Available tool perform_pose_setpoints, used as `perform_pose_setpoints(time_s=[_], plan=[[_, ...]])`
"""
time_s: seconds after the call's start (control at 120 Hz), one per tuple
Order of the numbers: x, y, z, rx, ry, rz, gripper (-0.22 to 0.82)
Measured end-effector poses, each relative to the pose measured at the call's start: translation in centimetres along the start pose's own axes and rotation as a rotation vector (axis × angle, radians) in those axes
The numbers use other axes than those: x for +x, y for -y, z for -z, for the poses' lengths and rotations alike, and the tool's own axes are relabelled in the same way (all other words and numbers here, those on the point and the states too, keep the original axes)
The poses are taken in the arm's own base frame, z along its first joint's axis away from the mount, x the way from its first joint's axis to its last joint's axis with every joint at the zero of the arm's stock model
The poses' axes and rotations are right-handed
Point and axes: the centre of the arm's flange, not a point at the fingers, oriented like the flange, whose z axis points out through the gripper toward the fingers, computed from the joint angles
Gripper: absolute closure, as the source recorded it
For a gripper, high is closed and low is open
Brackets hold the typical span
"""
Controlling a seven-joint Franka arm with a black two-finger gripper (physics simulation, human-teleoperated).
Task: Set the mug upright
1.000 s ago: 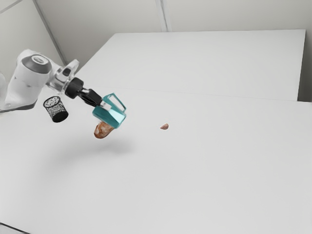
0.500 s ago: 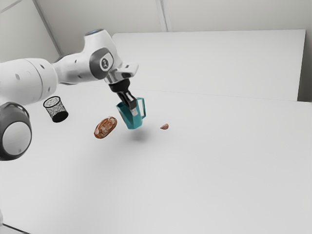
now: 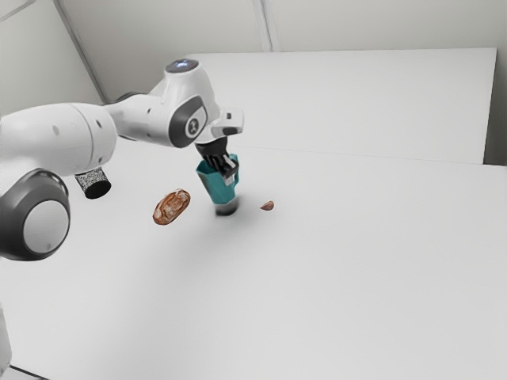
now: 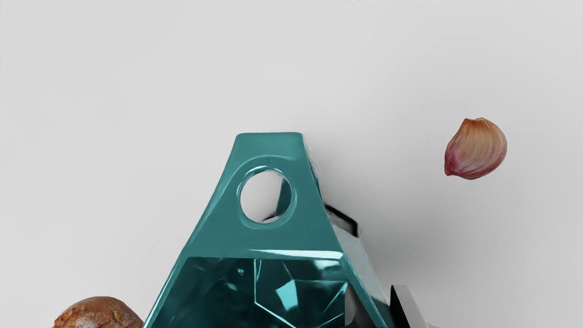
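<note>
The black two-finger gripper (image 3: 230,176) pinches the wall of the faceted teal mug (image 3: 215,187), near upright beneath it; releasing with the base tilted or unsupported could topple it.

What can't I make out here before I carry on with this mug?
- Mug's contact with the table: exterior view, blurred by a dark patch at its foot.
- Mug's underside: wrist view, hidden by its own body.
- Mesh cup's rim: exterior view, behind the arm.
- Bread's rest: wrist view, cut by the bottom edge.
</note>
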Motion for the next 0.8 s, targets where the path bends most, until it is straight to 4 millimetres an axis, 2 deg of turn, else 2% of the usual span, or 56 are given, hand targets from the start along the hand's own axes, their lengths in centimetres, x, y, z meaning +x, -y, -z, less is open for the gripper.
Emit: perform_pose_setpoints(time_s=[0.125,0.3,0.475,0.625,0.667,0.708,0.742,0.8], plan=[[-0.2,-0.2,-1.4,0.004,0.011,0.056,0.77],[-0.1,-0.3,-2.1,0.007,0.012,0.124,0.77],[-0.1,-0.3,-2.4,-0.003,0.014,0.180,0.38],[-0.1,-0.3,-2.1,-0.005,0.012,0.220,0.19],[-0.2,-0.3,-1.0,-0.004,0.001,0.232,0.16],[-0.3,-0.2,1.2,-0.002,-0.016,0.246,0.13],[-0.4,-0.6,4.0,-0.005,-0.037,0.251,0.11],[-1.2,-1.6,10.7,-0.009,-0.081,0.260,0.08]])
